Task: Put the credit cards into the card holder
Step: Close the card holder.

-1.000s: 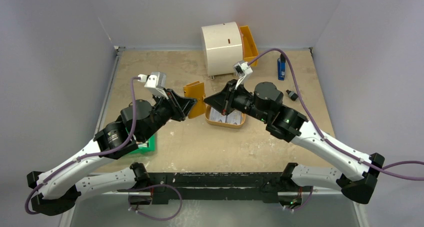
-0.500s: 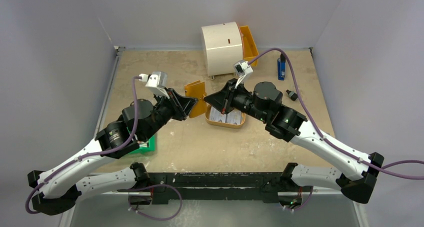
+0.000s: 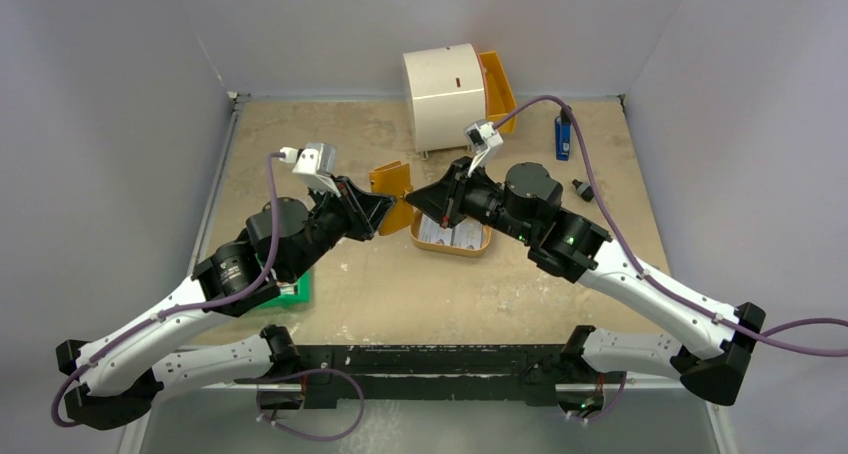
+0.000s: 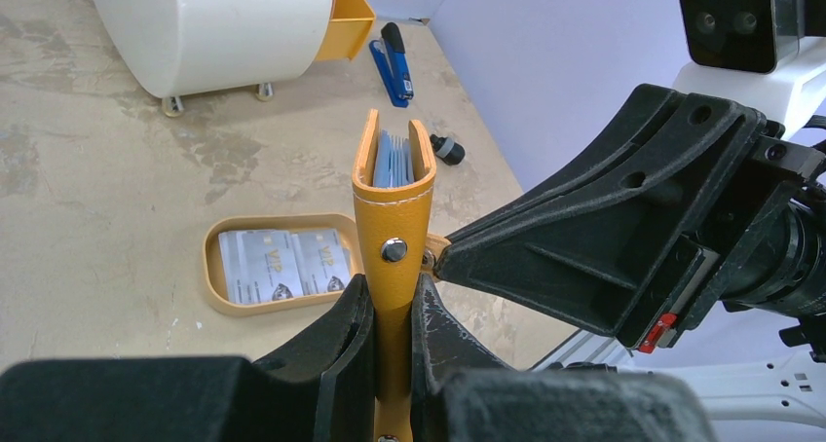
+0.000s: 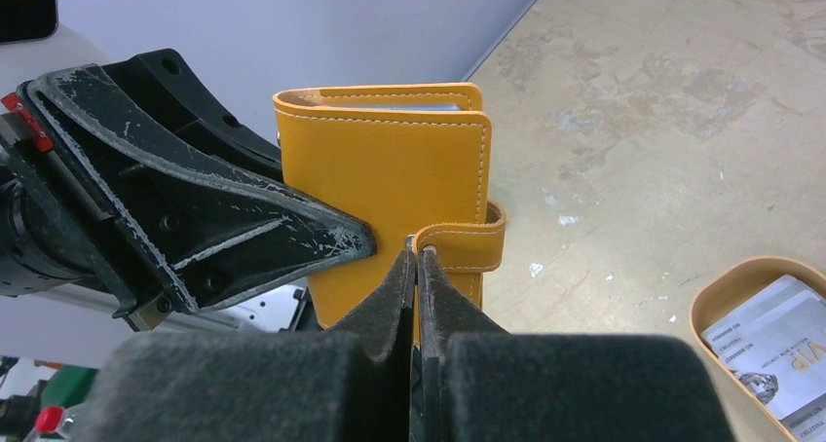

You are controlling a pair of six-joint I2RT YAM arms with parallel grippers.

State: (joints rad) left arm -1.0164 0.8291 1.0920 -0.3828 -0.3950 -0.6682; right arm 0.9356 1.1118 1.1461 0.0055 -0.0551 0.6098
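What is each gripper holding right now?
Left gripper: closed on the orange card holder.
Right gripper: closed on the holder's strap.

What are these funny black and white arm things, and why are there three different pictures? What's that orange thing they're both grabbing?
They are two robot arms, a left arm and a right arm, bolted to a table. One picture looks down from above. The other two come from little cameras on each wrist, so you see the fingers up close. The left fingers squeeze an orange card holder upright, and the right fingers pinch its strap. On the table sits a tan tray with two credit cards, a white round box and a blue stapler.
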